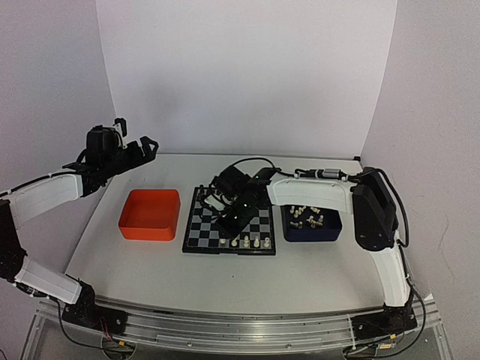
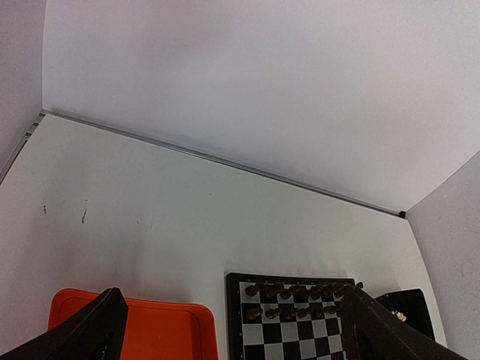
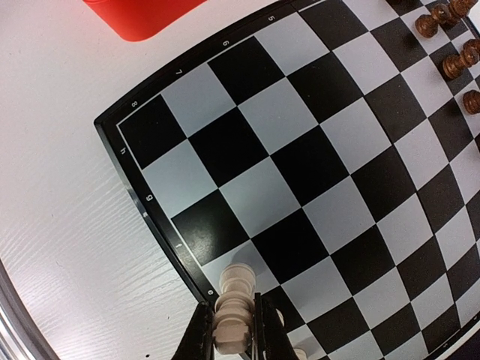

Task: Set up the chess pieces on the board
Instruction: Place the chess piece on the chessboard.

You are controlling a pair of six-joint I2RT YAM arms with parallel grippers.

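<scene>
Nearest, piece (image 3: 236, 291) pinched in right gripper (image 3: 231, 324) jaws at board (image 3: 247, 112) edge; lower straight, centre on its square. Left gripper (image 2: 236, 330) wide, empty.

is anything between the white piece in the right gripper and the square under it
Nothing visible. The right gripper holds the white piece at the edge row of the board, and most squares around it are bare. A second white piece stands beside it; the dark pieces are far across.
</scene>
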